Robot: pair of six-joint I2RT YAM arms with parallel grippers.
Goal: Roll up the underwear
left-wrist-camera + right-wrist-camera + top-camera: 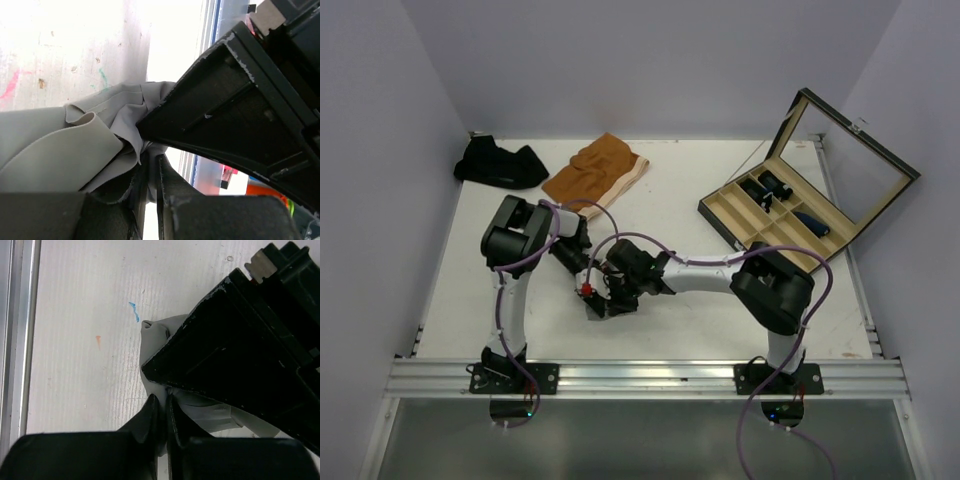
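Note:
A light grey underwear (pixel 55 150) lies crumpled on the white table, bunched between the two grippers. My left gripper (pixel 151 167) is shut on a fold of it. My right gripper (pixel 164 401) is shut on another fold of the same grey cloth (pixel 152 337). In the top view both grippers meet towards the table's front, a little left of the middle, left gripper (pixel 588 284) and right gripper (pixel 612 300) almost touching, and they hide the grey piece. A rust-orange underwear (pixel 595 170) and a black underwear (pixel 500 162) lie flat at the back left.
An open wooden compartment box (pixel 740 222) with its glass lid (pixel 850 165) raised stands at the back right, dark rolled pieces in its compartments. The metal rail (pixel 650 378) runs along the near edge. Purple cables loop over both arms.

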